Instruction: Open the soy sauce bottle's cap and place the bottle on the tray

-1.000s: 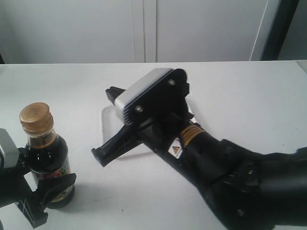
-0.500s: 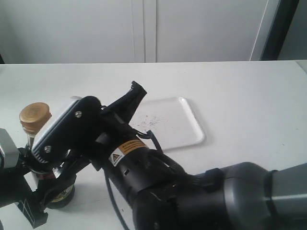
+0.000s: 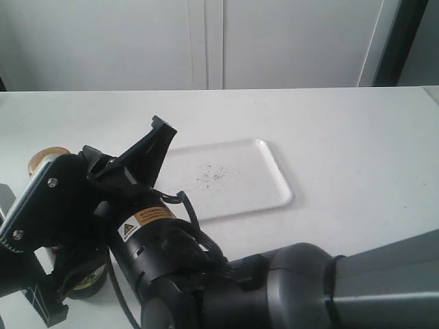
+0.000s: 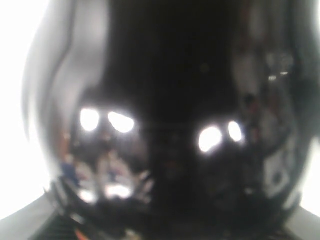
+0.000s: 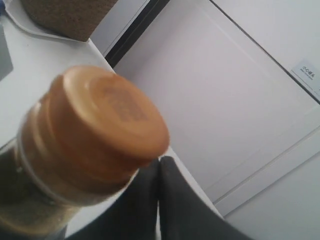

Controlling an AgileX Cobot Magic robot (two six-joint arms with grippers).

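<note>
The soy sauce bottle (image 3: 88, 279) stands at the table's front left, held low by my left gripper (image 3: 65, 277), which is shut on its body. The right arm hides most of the bottle. The dark glass of the bottle (image 4: 165, 125) fills the blurred left wrist view. The golden-brown cap (image 3: 42, 156) is closed. It looms large as the cap (image 5: 100, 125) in the right wrist view. My right gripper (image 3: 163, 127) is shut and empty, its fingers pressed together. The tips of my right gripper (image 5: 160, 161) reach just past the cap's rim. The white tray (image 3: 274, 178) lies mid-table.
My right arm (image 3: 226, 288) crosses the front of the table from right to left and fills the foreground. White cabinet doors (image 3: 206, 41) stand behind the table. A brown woven thing (image 5: 65, 17) shows at the edge of the right wrist view.
My right arm has swung left off the tray to the bottle and now covers most of it. The tray is mostly uncovered. The left gripper and the bottle have stayed put.
</note>
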